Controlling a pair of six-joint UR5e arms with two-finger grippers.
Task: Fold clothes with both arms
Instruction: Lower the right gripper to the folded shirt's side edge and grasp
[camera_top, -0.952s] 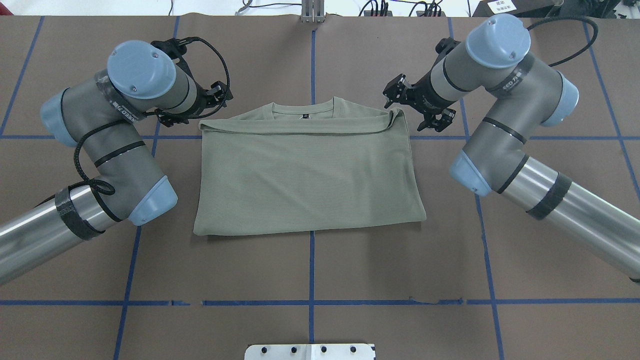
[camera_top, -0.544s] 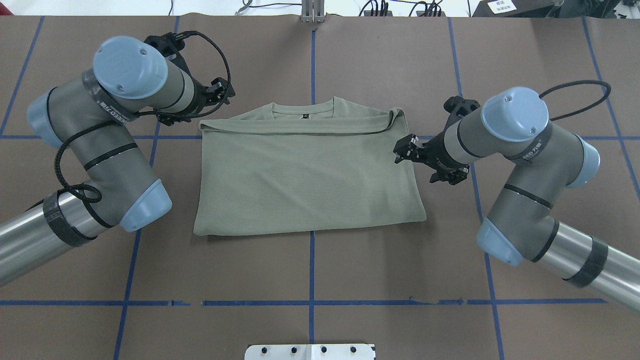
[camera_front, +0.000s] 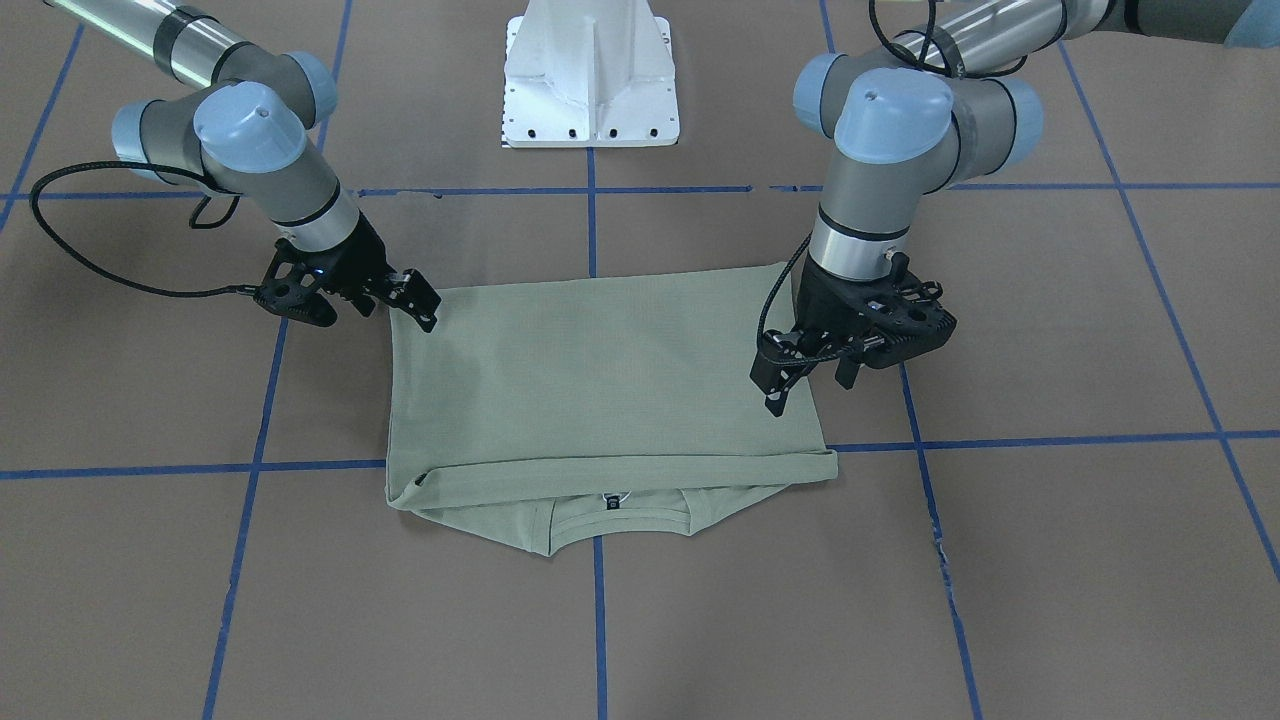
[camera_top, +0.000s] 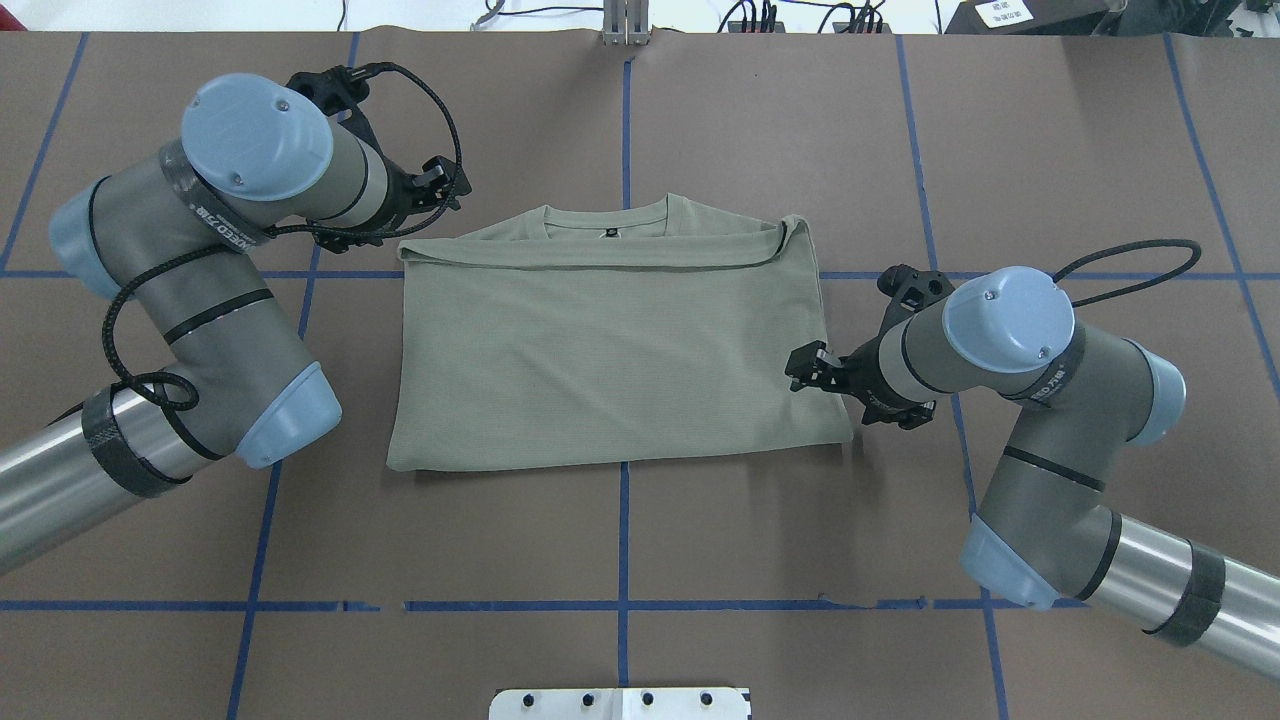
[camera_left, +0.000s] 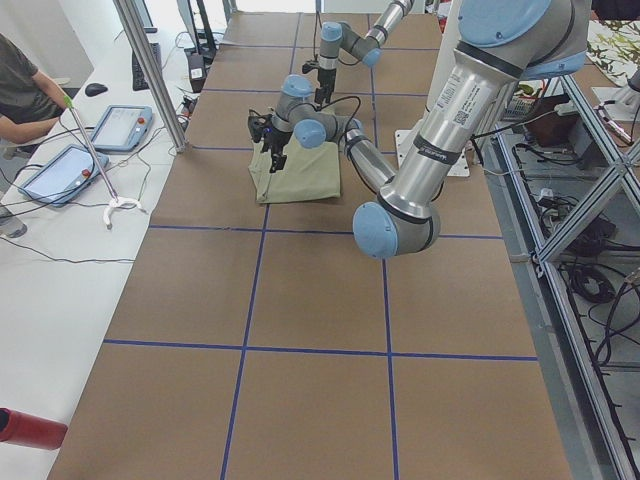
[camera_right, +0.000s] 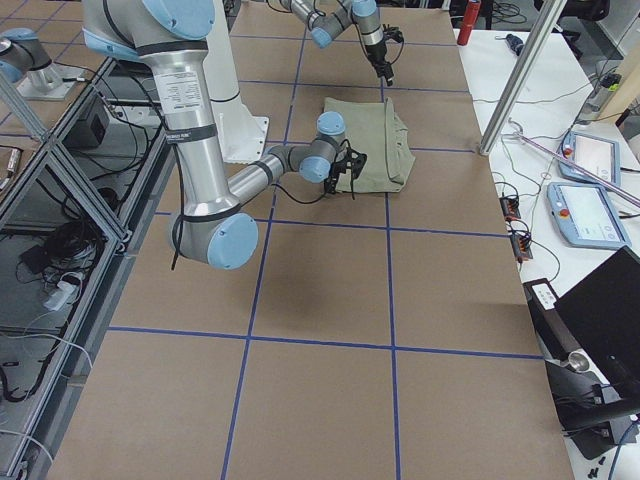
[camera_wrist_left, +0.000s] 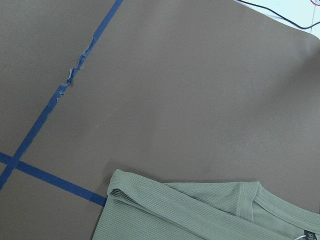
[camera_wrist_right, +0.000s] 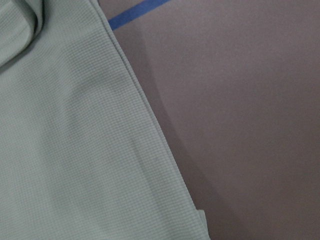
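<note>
The pale sage-green shirt (camera_top: 615, 345) lies folded into a flat rectangle at the table's middle, its collar and black label at the far edge; it also shows in the front view (camera_front: 600, 390). My left gripper (camera_top: 425, 200) is open and empty, held just beyond the shirt's far left corner, also seen in the front view (camera_front: 810, 388). My right gripper (camera_top: 840, 385) is open and empty at the shirt's right edge close to its near right corner, also seen in the front view (camera_front: 395, 300). The left wrist view shows the folded corner (camera_wrist_left: 200, 212); the right wrist view shows the shirt's edge (camera_wrist_right: 75, 140).
The brown table cover (camera_top: 620, 560) carries a grid of blue tape lines. The white pedestal base (camera_front: 590, 75) stands at the robot's side. A side bench with tablets (camera_left: 120, 125) and a seated person (camera_left: 20, 85) lies beyond the far edge.
My right arm has swept from the shirt's far right corner along its right edge toward the robot, stopping near the near right corner. My left arm has barely shifted.
</note>
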